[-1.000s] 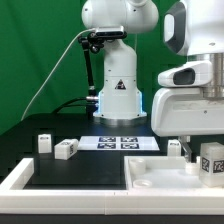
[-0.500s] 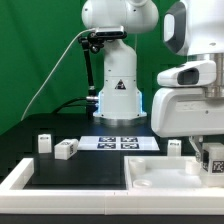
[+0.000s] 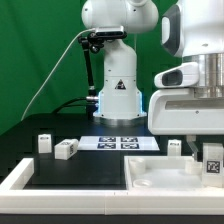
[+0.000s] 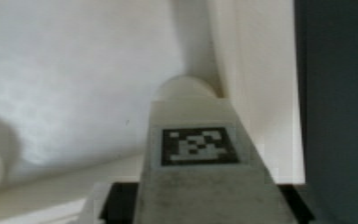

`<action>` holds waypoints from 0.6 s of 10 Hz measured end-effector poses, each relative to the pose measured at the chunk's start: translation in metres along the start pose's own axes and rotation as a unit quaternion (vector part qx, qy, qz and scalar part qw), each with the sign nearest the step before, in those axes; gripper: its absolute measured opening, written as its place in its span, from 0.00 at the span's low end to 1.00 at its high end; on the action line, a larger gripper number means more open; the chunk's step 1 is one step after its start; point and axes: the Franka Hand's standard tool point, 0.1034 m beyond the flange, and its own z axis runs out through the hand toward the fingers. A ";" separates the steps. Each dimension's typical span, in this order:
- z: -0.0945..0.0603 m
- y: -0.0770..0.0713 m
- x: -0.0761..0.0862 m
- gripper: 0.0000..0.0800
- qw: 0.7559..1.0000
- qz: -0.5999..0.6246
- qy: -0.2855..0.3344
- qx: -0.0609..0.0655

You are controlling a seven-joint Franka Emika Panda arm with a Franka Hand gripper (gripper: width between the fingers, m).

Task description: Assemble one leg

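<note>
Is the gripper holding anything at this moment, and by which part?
Yes: the gripper holds a leg, clamped at its near end; the far end points at the white panel.

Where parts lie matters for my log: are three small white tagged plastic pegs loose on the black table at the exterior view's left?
Not three: the exterior view shows two small white tagged plastic pegs loose on the black table at its left.

Parts lying across the tabletop [image 3: 60, 172]

Two legs [image 3: 43, 143] [image 3: 66, 149] are sitting at the exterior view's left, the marker board [image 3: 119, 142] behind the panel [image 3: 165, 172], another leg [image 3: 175, 147] right.
</note>
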 end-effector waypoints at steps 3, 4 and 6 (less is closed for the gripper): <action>0.000 0.003 0.001 0.36 0.972 0.233 0.004 0.009; 0.000 0.003 0.000 0.36 0.955 0.298 0.008 0.007; 0.000 0.003 -0.001 0.36 0.923 0.385 0.008 0.006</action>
